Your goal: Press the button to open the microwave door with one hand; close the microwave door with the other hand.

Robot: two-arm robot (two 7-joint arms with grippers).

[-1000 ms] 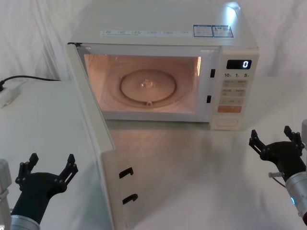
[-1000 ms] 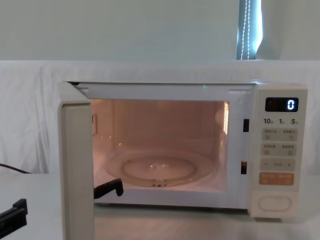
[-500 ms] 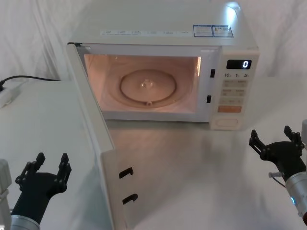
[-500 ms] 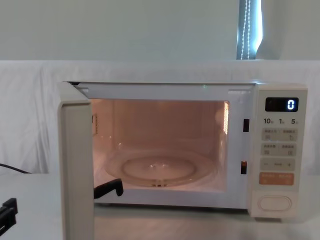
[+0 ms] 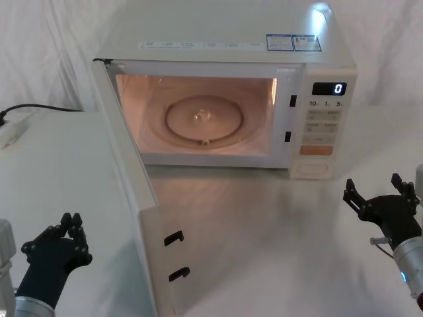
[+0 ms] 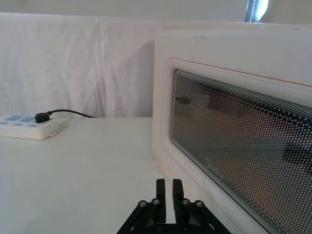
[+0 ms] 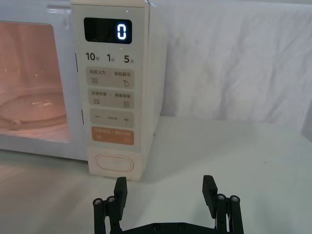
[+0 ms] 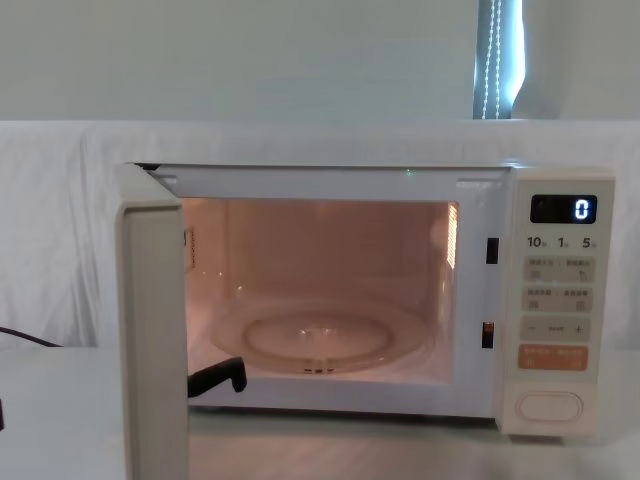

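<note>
A: Far left first?
B: A power strip (image 6: pixel 28 126) with a black plug sits on the white surface (image 5: pixel 59 172) well left of the microwave (image 5: pixel 225 99); in the head view it is cut off at the frame edge.

A: And the left tool?
B: The left tool (image 5: pixel 69 223) hangs low at the lower left, just outside the door (image 5: pixel 129 191), with its fingers nearly closed and nothing between them. In its wrist view the fingertips (image 6: pixel 161 184) point at the door's lower corner without touching; the tool's base runs off the frame.

A: The door itself?
B: It stands wide open, swung out toward the robot on its left hinge. The head view shows its inner face with two black latch hooks (image 5: pixel 173 238); its bottom edge is cut off. In the left wrist view the dotted window (image 6: pixel 243 161) lets some orange light through, and the logo is too faint to read.

A: Inside?
B: The cavity is lit and the glass turntable (image 5: pixel 205 119) is bare.

A: The right side?
B: The display reads "0". The button (image 7: pixel 113 162) sits at the panel's foot, below the orange key (image 7: pixel 113 135). The right tool (image 7: pixel 165 190) hovers before it, spread wide, empty, well short of the panel.
</note>
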